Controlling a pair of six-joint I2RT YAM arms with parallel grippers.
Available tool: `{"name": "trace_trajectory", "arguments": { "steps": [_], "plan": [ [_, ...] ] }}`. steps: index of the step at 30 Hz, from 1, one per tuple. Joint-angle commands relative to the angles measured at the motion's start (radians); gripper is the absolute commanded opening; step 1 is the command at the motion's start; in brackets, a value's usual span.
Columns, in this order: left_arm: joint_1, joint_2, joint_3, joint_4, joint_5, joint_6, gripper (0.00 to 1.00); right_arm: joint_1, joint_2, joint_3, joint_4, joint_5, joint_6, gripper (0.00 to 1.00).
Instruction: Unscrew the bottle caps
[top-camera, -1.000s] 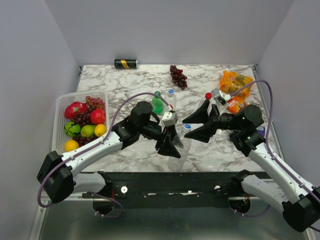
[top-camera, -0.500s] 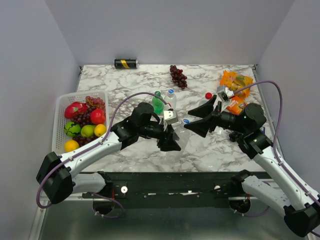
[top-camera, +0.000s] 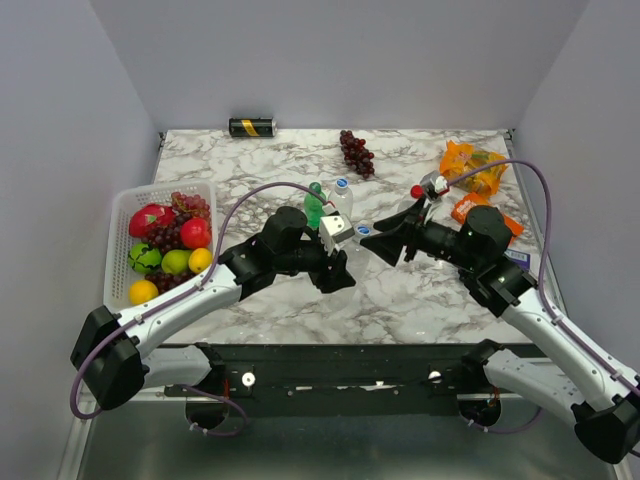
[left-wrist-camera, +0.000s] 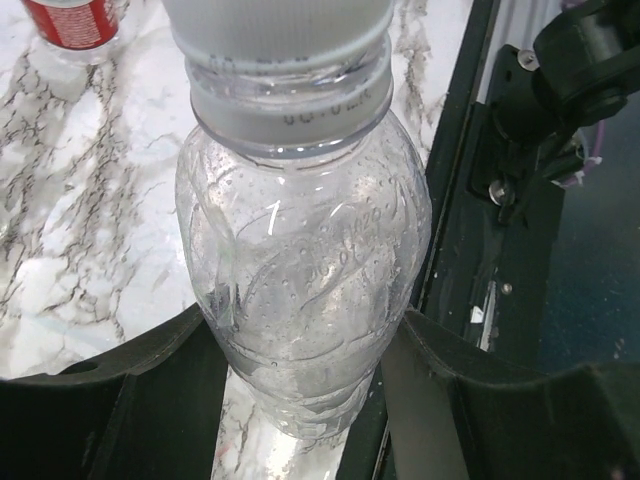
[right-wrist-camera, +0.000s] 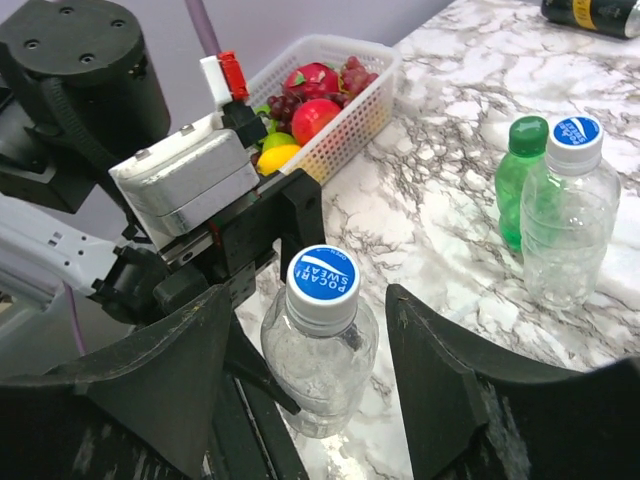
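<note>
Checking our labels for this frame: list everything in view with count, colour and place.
green bottle: one, green, table centre.
clear bottle: one, blue-capped, beside the green one.
red-capped bottle: one, clear, right of centre.
held bottle: one, clear, blue-and-white cap, front of centre.
can: one, black and gold, far edge.
grapes: one loose bunch, dark, far centre.
basket: one, white, left edge, holding fruit.
snack packets: pile, orange, far right.
table: one, white marble.
left end effector: black, shut on the held bottle's body.
right end effector: black, open astride its cap.
</note>
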Motion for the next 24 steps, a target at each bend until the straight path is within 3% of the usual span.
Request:
{"name": "trace_trajectory", "arguments": {
  "steps": [1, 24],
  "plan": [
    [-0.003, -0.018, 0.029, -0.012, -0.079, 0.02, 0.41, 0.025, 0.021, 0.031, -0.034, 0.064, -0.019, 0.69],
    [-0.003, 0.017, 0.039, -0.028, -0.062, 0.027, 0.41, 0.067, 0.083, 0.025, 0.09, -0.012, 0.02, 0.67]
  ]
}}
